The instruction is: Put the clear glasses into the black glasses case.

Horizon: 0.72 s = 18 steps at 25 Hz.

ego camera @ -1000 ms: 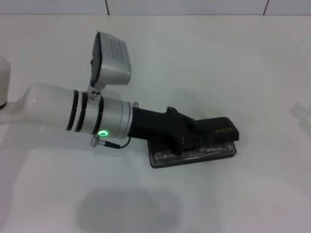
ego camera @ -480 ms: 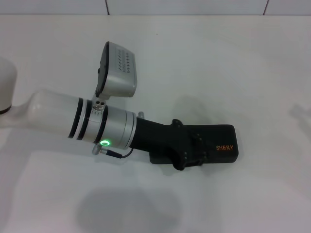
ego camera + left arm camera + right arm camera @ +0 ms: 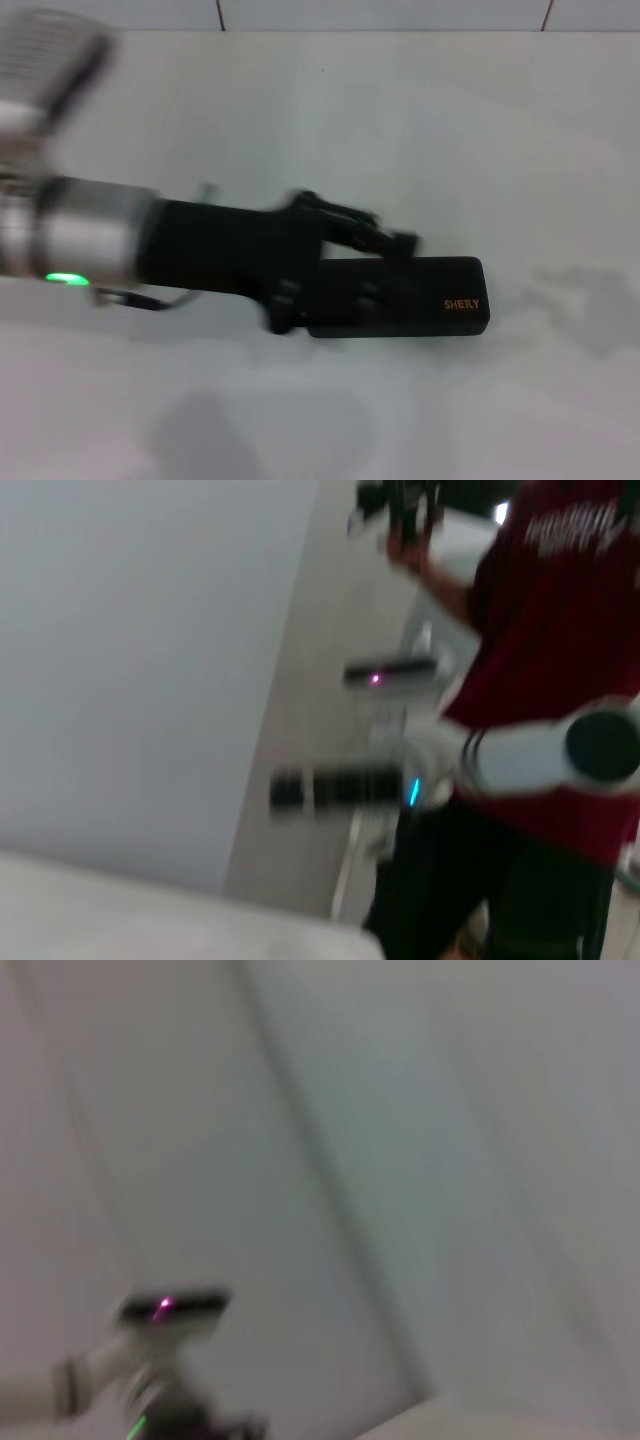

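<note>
white table (image 3: 420, 130), person in red shirt (image 3: 560, 630), grey wall (image 3: 140, 660) behind

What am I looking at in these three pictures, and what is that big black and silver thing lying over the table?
It is a two-armed robot. One picture looks down from a camera on its head; the other two come from cameras on its wrists and show the room, a wall, a person in red and parts of its arms. The black and silver thing is the robot's left arm, ending in the left claw, blurred by motion above the white table. Beside it lies the black glasses case, lid shut, with orange lettering. The claw appears to hold nothing. No glasses are visible. The right arm is out of the head camera's sight.
</note>
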Available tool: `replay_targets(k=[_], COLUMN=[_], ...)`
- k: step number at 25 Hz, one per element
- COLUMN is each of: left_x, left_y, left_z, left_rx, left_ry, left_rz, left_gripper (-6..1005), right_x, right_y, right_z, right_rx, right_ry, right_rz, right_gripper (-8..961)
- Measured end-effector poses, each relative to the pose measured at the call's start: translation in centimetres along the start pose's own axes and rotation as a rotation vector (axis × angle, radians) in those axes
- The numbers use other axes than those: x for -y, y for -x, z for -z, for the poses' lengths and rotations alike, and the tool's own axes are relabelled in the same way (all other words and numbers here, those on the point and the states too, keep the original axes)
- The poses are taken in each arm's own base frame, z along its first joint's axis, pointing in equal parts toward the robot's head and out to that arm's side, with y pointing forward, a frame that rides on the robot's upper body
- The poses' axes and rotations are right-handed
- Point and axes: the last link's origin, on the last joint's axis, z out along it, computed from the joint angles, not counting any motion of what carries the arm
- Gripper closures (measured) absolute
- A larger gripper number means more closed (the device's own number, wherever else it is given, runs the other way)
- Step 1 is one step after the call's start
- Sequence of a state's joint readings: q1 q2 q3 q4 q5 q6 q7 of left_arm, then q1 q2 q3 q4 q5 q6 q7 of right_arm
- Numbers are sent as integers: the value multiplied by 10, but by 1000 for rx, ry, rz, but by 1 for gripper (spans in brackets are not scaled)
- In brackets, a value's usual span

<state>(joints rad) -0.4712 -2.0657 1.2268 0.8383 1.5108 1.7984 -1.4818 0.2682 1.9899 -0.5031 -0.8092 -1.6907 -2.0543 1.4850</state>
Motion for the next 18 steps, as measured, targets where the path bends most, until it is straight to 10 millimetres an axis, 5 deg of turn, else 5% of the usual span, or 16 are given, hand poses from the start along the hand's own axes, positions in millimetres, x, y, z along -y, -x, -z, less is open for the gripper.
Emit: replay_targets(k=[3, 8, 10, 18], left_x=[-13, -24, -28, -36], left_y=[-7, -6, -3, 8], left_z=[29, 63, 71, 80], left_rx=[-98, -152, -153, -128], left_ry=[5, -41, -44, -60], left_rz=[-9, 36, 52, 62], left_gripper=[714, 552, 303, 151], right_x=[-7, -16, -16, -12], right_y=[-13, -26, -27, -17], right_z=[-31, -72, -82, -109], right_rx=[-57, -79, -73, -46], right_ry=[144, 334, 367, 443], right_rz=[17, 23, 18, 36], right_gripper=[687, 460, 419, 255])
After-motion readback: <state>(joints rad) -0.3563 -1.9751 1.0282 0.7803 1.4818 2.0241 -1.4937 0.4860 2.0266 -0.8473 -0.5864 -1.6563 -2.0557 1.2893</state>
